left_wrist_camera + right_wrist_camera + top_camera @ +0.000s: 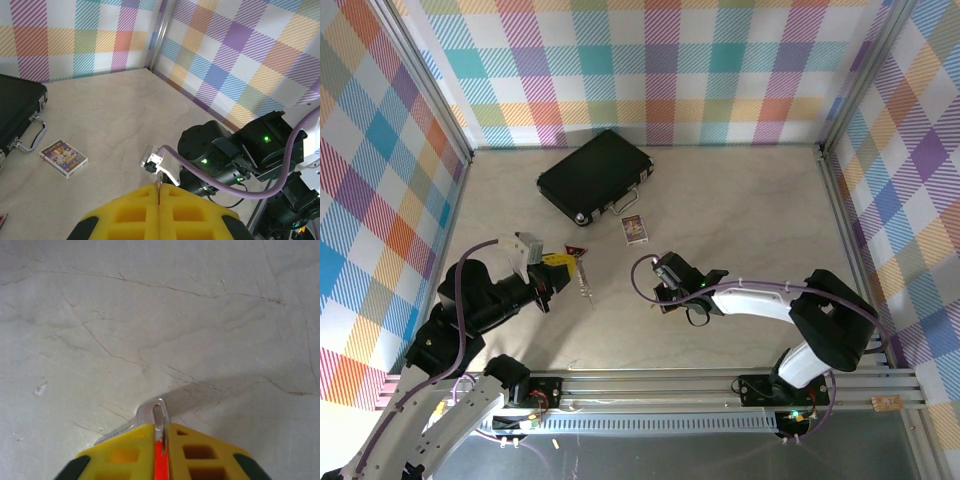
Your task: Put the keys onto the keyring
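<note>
My left gripper [560, 268] sits left of centre with its yellow pads [130, 215] pressed together. A thin strip of grey metal [159, 184] pokes out of the seam edge-on. In the top view the keyring [586, 290] shows as a thin silver wire running down and right from those pads. My right gripper [662, 290] hovers low over the table to the right of the keyring. Its yellow pads [200, 455] are shut on the keys, a bright red piece [160, 462] with a slotted silver metal end [159, 415] sticking out in front.
A black case [595, 175] lies at the back, its handle [30, 137] facing me. A small card box [634, 229] rests in front of it. A dark red flat triangle [577, 250] lies by the left gripper. Checked walls close three sides.
</note>
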